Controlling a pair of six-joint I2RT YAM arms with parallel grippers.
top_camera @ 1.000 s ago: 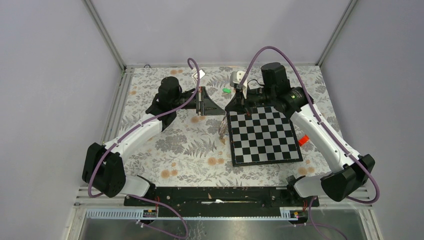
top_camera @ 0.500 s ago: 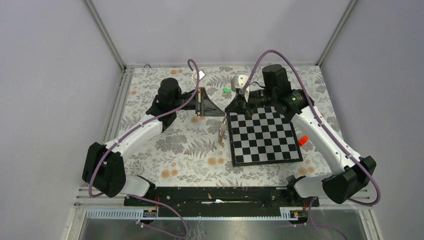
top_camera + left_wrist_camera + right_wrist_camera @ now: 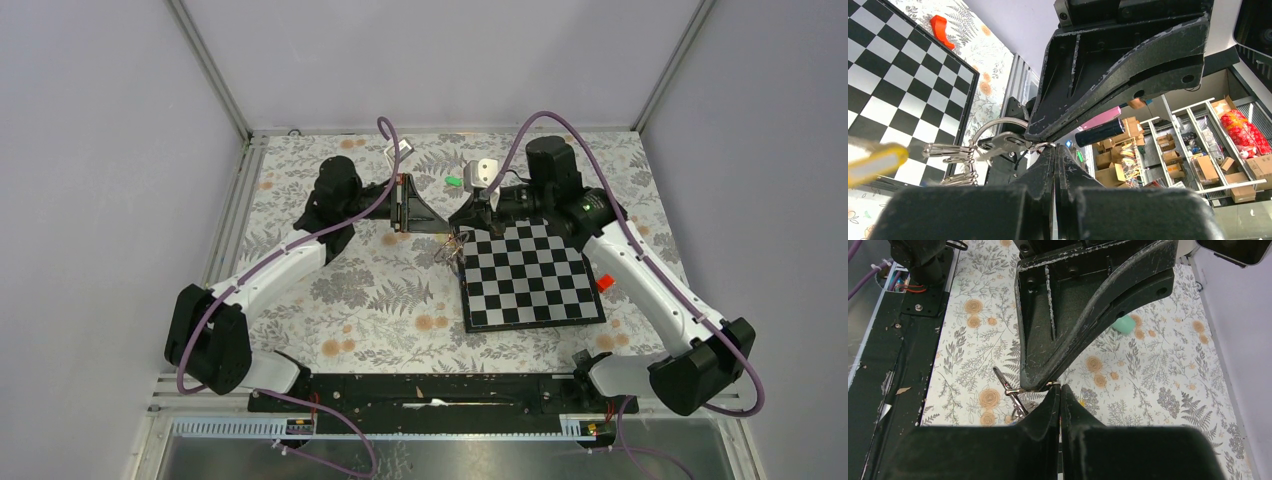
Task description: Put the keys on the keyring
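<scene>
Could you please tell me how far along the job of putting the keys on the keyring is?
Done: the keyring is lifted. In hand: the left gripper and right gripper are both shut, tip to tip, seemingly pinching its ring. Left: I cannot find a green key or a black one.

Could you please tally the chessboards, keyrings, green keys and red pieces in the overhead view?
chessboard: 1
keyring: 1
green key: 0
red piece: 1
Total: 3
</scene>
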